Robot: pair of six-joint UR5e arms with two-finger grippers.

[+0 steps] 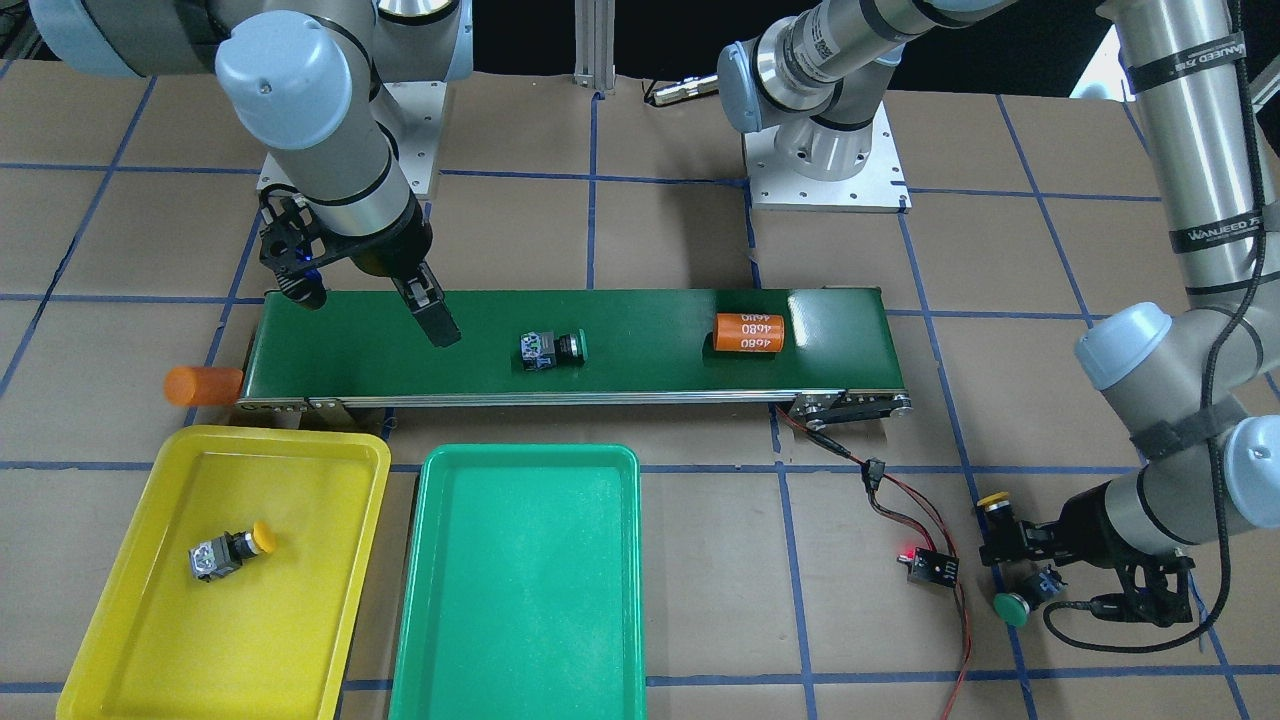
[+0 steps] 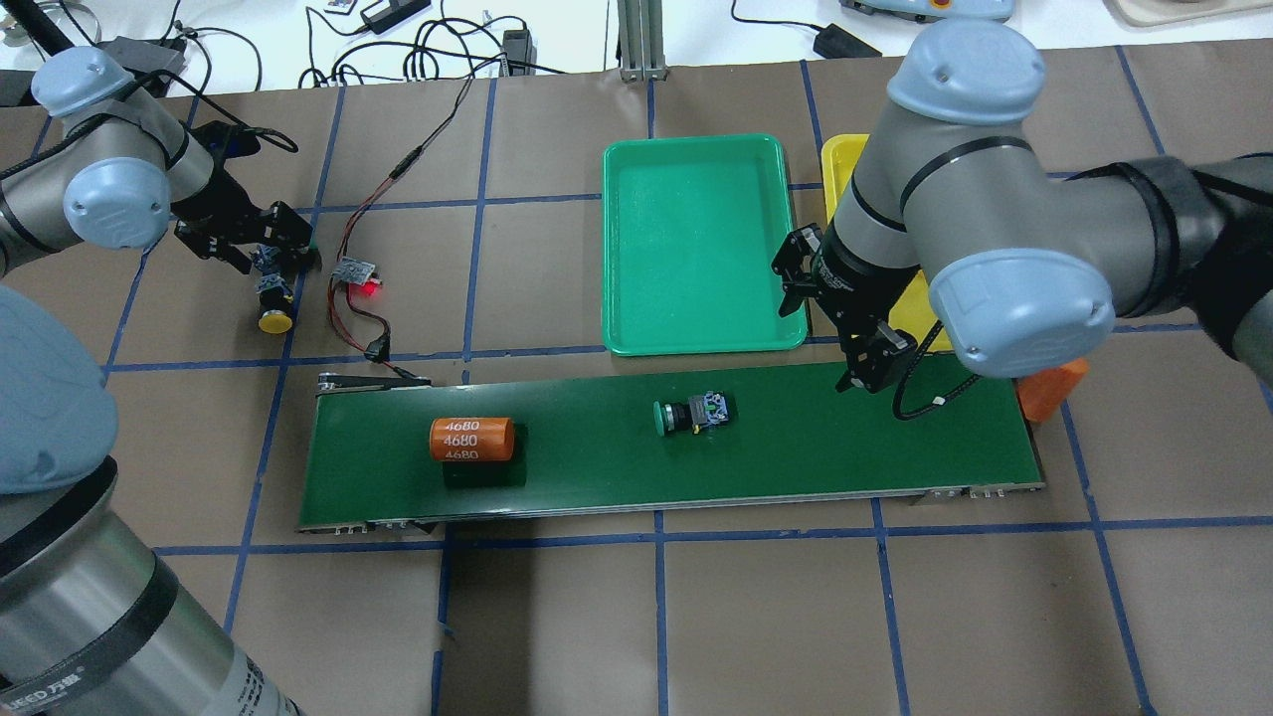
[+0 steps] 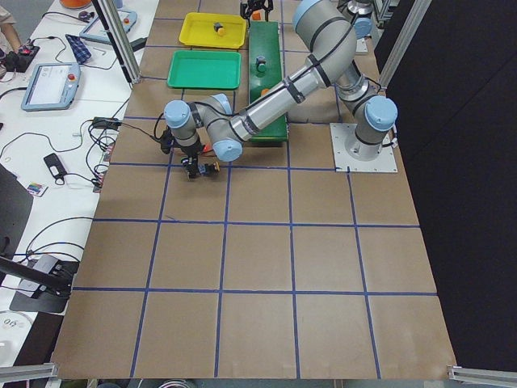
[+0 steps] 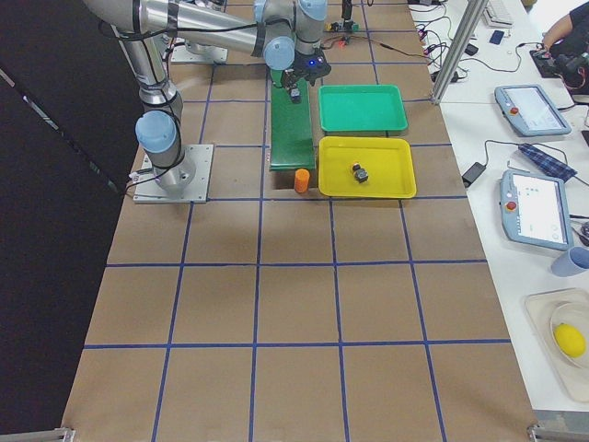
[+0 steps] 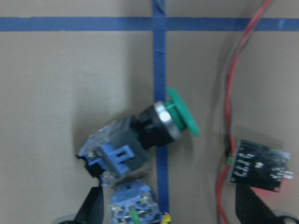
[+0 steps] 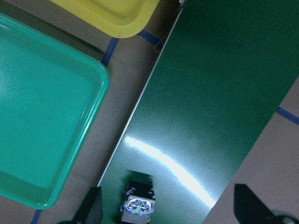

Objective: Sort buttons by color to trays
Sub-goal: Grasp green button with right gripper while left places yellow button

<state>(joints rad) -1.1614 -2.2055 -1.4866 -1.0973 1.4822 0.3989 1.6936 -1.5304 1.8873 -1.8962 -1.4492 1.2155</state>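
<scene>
While spread, right fingers (image 6: 96, 205) flank green button (image 6: 138, 205), left fingers (image 5: 96, 205) hovering near yellow button (image 2: 274, 316).

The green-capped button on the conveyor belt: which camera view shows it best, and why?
The front-facing view shows the green-capped button best: whole, unobstructed, lying on its side on the conveyor belt. The overhead view shows it nearly as well, the side views only tiny, the right wrist view just its contact block. The left wrist view misses it.

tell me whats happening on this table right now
Two robot arms are sorting buttons by color. One yellow button lies in the yellow tray; the green tray is empty. The right gripper, jaws open, hovers over the conveyor belt near a green button. The left gripper hovers near another yellow-capped button.
</scene>
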